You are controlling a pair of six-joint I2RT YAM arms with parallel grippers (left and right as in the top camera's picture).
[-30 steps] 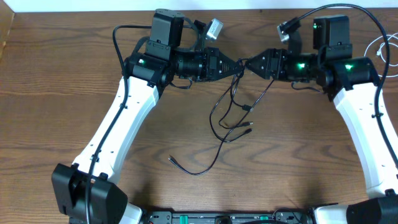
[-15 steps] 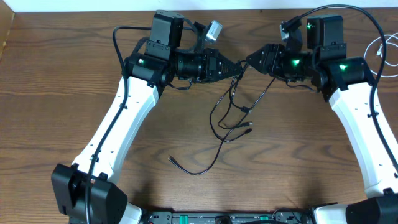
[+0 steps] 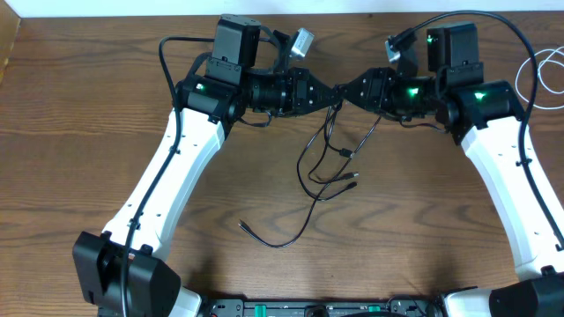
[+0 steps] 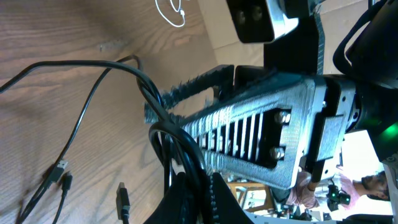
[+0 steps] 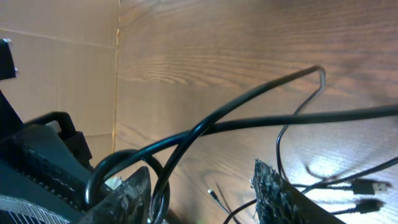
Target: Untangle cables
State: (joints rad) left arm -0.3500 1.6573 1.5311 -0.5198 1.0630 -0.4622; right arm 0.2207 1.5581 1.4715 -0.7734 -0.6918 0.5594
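White cable [image 3: 536, 70] shows overhead, not from right wrist.

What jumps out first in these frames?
The left gripper and right gripper meet nose to nose at the far centre of the table, left shut on the black cables, right open around a strand. Nearer the robot the cables trail in a loose tangle, plugs lying mid-table.

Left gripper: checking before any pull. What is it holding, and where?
Left gripper is shut on the black cables, at the bunched loops topping the tangle.
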